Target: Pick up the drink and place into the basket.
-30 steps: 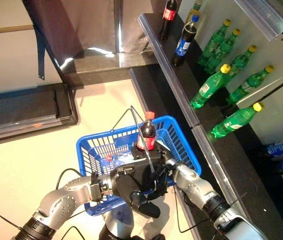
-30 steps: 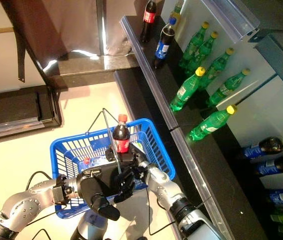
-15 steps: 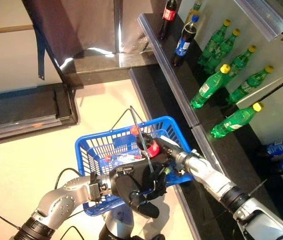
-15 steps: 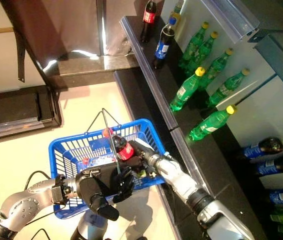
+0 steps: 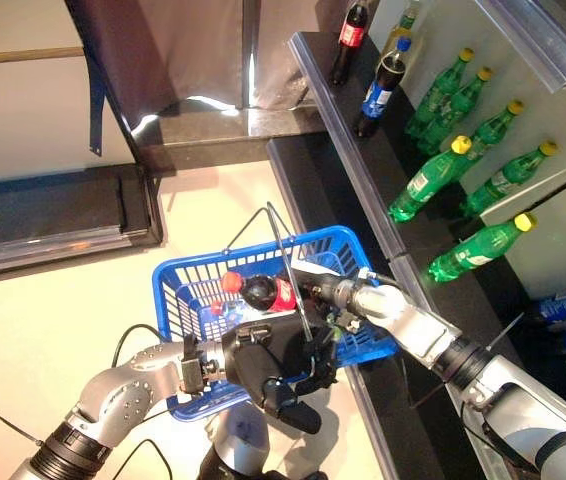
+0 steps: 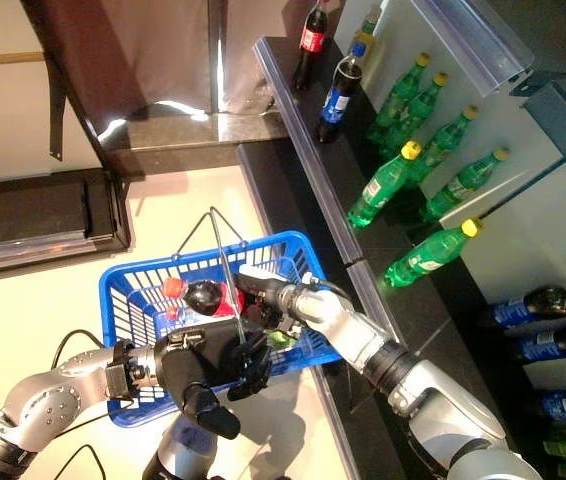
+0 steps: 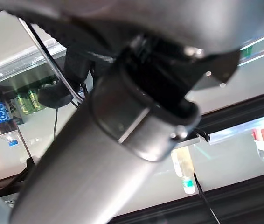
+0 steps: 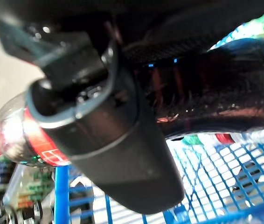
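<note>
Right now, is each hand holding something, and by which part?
The right hand holds the cola bottle by its lower body, tipped sideways over the blue basket. The left hand is curled round the basket's wire handle.

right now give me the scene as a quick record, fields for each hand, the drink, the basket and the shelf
left hand: curled round the basket handle
right hand: shut on the cola bottle
cola bottle: tipped on its side, red cap toward the robot's left, over the basket's inside
basket: blue plastic, already holds other items
shelf: dark ledge with upright cola bottles and green bottles beyond
</note>
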Controlling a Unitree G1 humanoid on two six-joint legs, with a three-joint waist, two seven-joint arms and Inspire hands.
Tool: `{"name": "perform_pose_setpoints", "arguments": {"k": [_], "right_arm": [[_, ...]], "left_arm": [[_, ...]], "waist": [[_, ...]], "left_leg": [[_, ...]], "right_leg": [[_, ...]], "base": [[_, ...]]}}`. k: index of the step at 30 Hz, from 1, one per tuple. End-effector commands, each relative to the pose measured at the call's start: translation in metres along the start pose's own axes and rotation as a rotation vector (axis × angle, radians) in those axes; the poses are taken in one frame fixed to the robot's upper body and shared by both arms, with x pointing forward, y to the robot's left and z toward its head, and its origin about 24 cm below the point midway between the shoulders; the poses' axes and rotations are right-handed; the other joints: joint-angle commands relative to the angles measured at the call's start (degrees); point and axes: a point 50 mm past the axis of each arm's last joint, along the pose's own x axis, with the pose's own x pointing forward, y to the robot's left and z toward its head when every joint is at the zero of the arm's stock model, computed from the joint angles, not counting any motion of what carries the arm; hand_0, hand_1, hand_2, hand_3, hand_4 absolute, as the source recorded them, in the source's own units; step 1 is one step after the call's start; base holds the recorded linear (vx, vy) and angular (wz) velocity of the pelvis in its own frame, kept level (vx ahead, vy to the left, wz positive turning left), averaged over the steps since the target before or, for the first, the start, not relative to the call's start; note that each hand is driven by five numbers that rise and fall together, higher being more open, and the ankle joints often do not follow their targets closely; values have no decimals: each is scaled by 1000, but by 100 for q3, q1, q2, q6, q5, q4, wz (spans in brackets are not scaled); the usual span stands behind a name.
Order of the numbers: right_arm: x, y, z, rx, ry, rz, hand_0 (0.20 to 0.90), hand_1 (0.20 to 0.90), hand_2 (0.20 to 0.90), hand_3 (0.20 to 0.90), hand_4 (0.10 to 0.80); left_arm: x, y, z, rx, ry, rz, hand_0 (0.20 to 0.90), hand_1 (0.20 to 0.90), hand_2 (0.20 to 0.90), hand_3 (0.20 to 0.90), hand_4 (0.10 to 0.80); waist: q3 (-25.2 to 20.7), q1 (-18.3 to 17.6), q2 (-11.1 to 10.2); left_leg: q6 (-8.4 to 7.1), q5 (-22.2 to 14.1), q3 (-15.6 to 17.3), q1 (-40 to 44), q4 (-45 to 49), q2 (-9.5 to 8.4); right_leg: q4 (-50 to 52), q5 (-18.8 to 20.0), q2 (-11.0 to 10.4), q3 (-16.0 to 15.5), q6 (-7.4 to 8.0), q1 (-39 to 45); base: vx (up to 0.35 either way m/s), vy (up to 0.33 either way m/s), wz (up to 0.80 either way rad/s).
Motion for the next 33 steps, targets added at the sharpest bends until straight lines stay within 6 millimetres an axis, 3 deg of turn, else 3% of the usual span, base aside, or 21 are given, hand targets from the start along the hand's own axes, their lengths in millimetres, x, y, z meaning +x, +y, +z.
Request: {"name": "perform_pose_setpoints", "arguments": {"k": [1,21,33], "right_arm": [[13,10,48,-137,-174,95,300,300,300,200,100],[44,38,42,-203,-79,117,300,300,300,200,100],[59,50,24,-301,41,43,300,300,300,200,100]], "left_arm": [[49,-114,69,360,-391,-942,300,300,300,200,100],[55,-124,72,384,-377,-1058,300,300,300,200,100],[62,-131,73,391,-371,-1108,300,300,300,200,100]], "waist": [[-1962,-37,118],[-2003,117,119],[-1996,174,126]], "left_leg": [[165,-138,-283,340,-319,-68],[175,-165,-447,341,-317,-137],[201,-186,-454,297,-310,-132]], "right_leg": [[475,-58,357,-108,-443,-63],[473,-82,367,-103,-454,-43],[475,-93,356,-91,-443,-72]], "base": [[0,0,0],[6,2,2],[0,1,0]]}}
